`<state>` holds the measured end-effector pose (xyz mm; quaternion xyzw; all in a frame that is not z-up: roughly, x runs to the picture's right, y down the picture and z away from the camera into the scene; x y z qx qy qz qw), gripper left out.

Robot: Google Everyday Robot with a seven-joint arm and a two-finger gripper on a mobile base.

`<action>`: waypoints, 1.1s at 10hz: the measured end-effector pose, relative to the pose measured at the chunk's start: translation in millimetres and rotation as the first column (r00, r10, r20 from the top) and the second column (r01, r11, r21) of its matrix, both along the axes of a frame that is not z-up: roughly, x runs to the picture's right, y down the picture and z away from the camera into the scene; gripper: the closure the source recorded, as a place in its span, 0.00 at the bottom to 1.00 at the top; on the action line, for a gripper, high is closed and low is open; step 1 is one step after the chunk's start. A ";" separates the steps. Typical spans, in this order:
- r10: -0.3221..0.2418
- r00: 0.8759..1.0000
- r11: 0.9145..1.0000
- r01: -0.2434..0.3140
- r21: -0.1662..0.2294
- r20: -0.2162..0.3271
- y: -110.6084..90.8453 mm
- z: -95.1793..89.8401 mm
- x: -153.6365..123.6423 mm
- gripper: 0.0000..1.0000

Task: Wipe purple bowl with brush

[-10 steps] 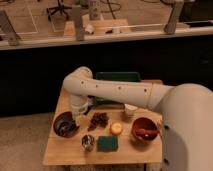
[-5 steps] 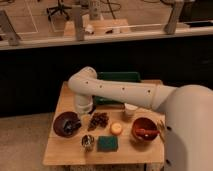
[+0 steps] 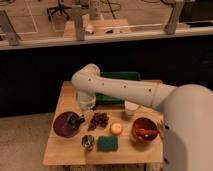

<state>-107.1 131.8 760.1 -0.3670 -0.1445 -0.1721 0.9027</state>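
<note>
The purple bowl [image 3: 64, 125] sits at the front left of the wooden table [image 3: 65, 97]. A small dark brush [image 3: 76, 120] shows at the bowl's right inner edge, its details blurry. My gripper [image 3: 80, 113] hangs below the white wrist, just above the bowl's right rim and right at the brush. I cannot tell whether it holds the brush. My white arm reaches in from the right and bends down over the table's back left.
A red-orange bowl [image 3: 145, 129] with an orange-brown utensil stands at the front right. A metal cup [image 3: 88, 142], a green sponge [image 3: 107, 143], a dark cluster [image 3: 98, 120], a small yellow object [image 3: 116, 128] and a white cup [image 3: 131, 108] lie between. A green tray [image 3: 117, 80] is at the back.
My wrist and gripper have shifted a little to the right, from over the bowl's middle toward its right rim. The bowl and other dishes have not moved.
</note>
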 end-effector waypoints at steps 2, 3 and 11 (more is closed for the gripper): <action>-0.002 1.000 1.000 0.002 0.013 -0.005 -5.0 5.3 -11.0 0.96; -0.006 1.000 1.000 0.006 0.018 -0.003 -6.2 6.3 -19.2 0.96; -0.068 0.996 0.998 0.068 0.005 0.063 28.7 -32.6 -27.7 0.96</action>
